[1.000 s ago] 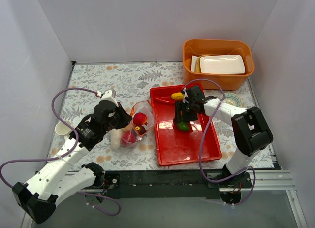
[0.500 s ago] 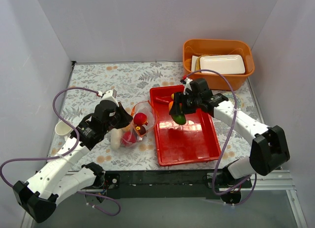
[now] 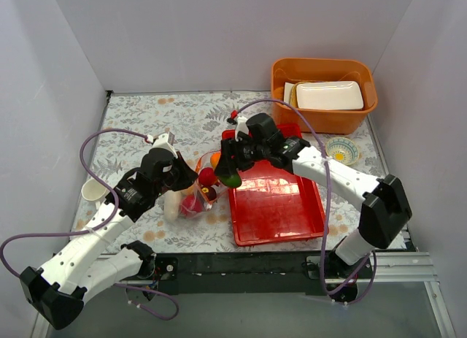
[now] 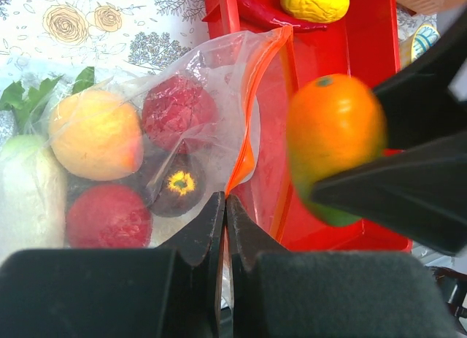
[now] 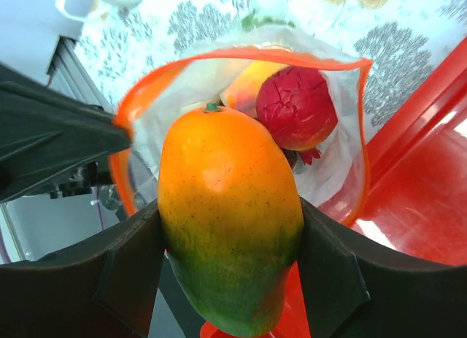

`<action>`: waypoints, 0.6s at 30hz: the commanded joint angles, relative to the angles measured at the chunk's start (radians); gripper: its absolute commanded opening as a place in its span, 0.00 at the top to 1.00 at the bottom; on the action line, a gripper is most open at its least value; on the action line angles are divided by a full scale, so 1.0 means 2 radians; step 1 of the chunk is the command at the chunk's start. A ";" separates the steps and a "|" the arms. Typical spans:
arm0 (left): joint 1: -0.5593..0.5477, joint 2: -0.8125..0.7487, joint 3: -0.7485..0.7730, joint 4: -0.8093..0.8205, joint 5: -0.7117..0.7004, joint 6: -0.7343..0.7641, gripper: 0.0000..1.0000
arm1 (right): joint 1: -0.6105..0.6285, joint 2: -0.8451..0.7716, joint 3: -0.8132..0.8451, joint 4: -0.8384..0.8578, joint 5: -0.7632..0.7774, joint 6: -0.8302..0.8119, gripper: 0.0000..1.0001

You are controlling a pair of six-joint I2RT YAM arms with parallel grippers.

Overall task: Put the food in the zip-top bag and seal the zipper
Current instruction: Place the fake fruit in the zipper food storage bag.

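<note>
R pincer (image 3: 232, 169) is clamped on a toy mango (image 3: 228, 176), orange up top, green at the bottom. In the R wrist view its two dark fingers (image 5: 128, 276) press the mango's sides, stem end pointing away. Mango hangs at the left rim of the red tray (image 3: 281, 210), just right of the zip-top bag (image 3: 195, 199) and in front of its mouth, not inside. L pincer (image 3: 190, 180) is closed, jaws pinched together on the bag's mouth edge right by the zipper (image 4: 246, 137), w/ the mouth gaping toward the tray; the orange-red strip makes a wide loop in the R wrist view. Bag lies on the floral-covered bench (image 3: 146, 119), left of the tray. Inside it: dark-red lumpy fruit (image 4: 175, 108), yellow-orange fruit (image 4: 95, 133), smooth red fruit (image 4: 109, 214), dark purple fruit w/ a yellow star mark (image 4: 179, 183). White radish w/ green leaves (image 4: 29, 192) sits at the bag's left side; can't tell if it's in or under the plastic. At the tray's far end, a yellow lumpy veg (image 4: 315, 2) touches a red chilli (image 4: 259, 8). Far right: orange tub (image 3: 325, 119) w/ a white foam tray (image 3: 328, 95) in it. Small patterned bowl (image 3: 341, 150) is on the bench just near of the tub, right of the red tray. White cup (image 3: 91, 190) is at the bench's left edge.
</note>
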 commanded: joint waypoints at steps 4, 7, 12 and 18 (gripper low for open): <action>0.000 -0.016 0.013 -0.011 -0.001 0.001 1.00 | 0.016 0.058 0.054 -0.005 0.004 0.007 0.50; 0.000 -0.020 0.010 -0.012 -0.002 -0.001 1.00 | 0.021 0.083 0.080 -0.019 0.005 0.002 0.49; 0.000 -0.021 0.010 -0.013 -0.003 -0.001 1.00 | 0.029 0.115 0.123 -0.052 0.000 -0.008 0.45; 0.000 -0.025 0.008 -0.011 -0.005 -0.002 1.00 | 0.041 0.143 0.161 -0.071 -0.010 -0.021 0.35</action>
